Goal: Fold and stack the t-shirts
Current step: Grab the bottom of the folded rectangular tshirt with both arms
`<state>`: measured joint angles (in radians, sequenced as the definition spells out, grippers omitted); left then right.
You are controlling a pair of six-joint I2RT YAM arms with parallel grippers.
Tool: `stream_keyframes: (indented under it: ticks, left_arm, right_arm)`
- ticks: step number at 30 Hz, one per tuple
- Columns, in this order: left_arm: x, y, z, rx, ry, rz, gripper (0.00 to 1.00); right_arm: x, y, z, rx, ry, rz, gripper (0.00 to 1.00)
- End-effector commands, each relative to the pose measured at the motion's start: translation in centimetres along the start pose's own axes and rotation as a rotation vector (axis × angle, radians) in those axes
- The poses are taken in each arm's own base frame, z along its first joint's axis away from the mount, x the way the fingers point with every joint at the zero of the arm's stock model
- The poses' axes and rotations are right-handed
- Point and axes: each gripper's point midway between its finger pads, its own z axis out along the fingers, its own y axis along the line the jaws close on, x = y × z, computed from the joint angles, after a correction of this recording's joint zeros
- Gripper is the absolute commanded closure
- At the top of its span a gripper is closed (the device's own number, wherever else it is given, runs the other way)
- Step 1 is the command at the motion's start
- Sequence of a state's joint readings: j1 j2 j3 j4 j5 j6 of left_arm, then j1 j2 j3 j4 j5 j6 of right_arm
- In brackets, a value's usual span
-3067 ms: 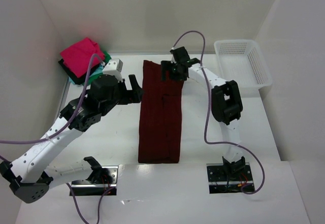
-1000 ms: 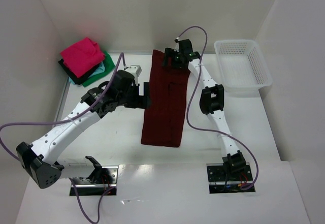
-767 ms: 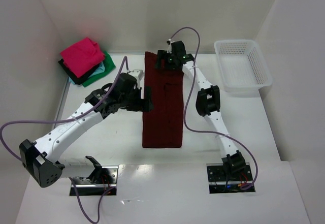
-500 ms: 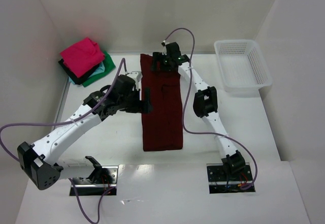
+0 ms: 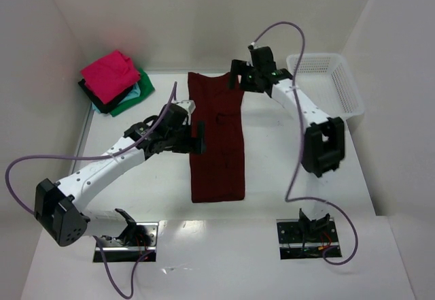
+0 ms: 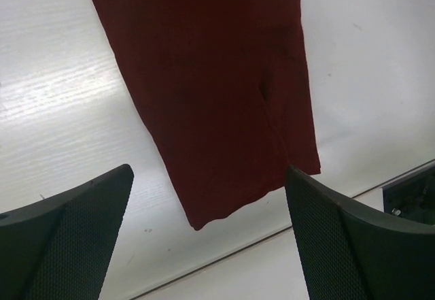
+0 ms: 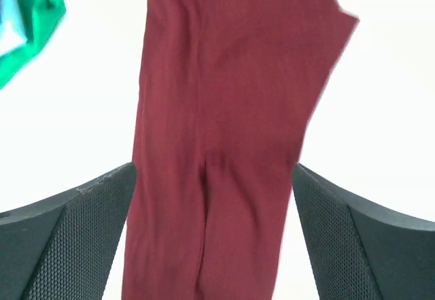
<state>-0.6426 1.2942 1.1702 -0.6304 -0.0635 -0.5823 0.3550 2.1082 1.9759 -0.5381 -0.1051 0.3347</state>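
Note:
The maroon t-shirt [image 5: 216, 143] lies flat on the table, folded lengthwise into a long narrow strip running from far to near. It also shows in the left wrist view [image 6: 217, 89] and the right wrist view [image 7: 224, 109]. My left gripper [image 5: 198, 138] is open and empty, hovering at the strip's left edge near its middle [image 6: 207, 245]. My right gripper [image 5: 236, 79] is open and empty above the strip's far right corner [image 7: 214, 239]. A stack of folded t-shirts, pink [image 5: 109, 72] on top of green, light blue and black, sits at the far left.
A white mesh basket [image 5: 314, 56] stands at the far right. The green shirt's edge [image 7: 30, 28] shows at the top left of the right wrist view. White walls close in the table at the left, back and right.
My right gripper has moved right, from over the shirt's far end to its far right corner, and its elbow has swung out right. The left gripper has moved down.

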Motion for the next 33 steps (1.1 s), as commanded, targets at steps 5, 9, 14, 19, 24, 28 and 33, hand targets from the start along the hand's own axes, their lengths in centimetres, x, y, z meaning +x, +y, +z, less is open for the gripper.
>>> stream_keyframes:
  ticks: [5,9,14,19,24,28,33]
  left_arm:
    - [4.4,-0.3,2.1,0.078,0.141,-0.069,0.0]
    - [7.3,-0.5,2.8,0.12,0.232,-0.117,0.0]
    - [9.8,-0.1,3.1,0.124,0.301,-0.151,0.0]
    - [12.0,0.6,3.3,0.102,0.36,-0.201,0.0]
    - [13.2,0.2,2.5,0.125,0.386,-0.235,0.0]
    - [14.1,0.3,2.4,0.123,0.415,-0.262,0.0]
    - [14.9,-0.1,2.1,0.141,0.426,-0.305,0.0]
  right_arm:
    - [7.9,-1.6,-8.9,0.01,-0.024,0.216,0.0]
    - [16.5,-3.8,-11.8,0.054,0.118,0.308,0.04]
    - [22.2,-2.0,-16.1,0.011,0.185,0.416,0.05]
    - [29.2,0.1,-18.3,-0.034,0.317,0.496,0.09]
    - [33.6,0.7,-19.2,-0.04,0.406,0.516,0.2]
    - [34.8,0.6,-19.7,-0.034,0.428,0.518,0.24]
    - [35.5,0.5,-19.3,-0.032,0.434,0.517,0.27]
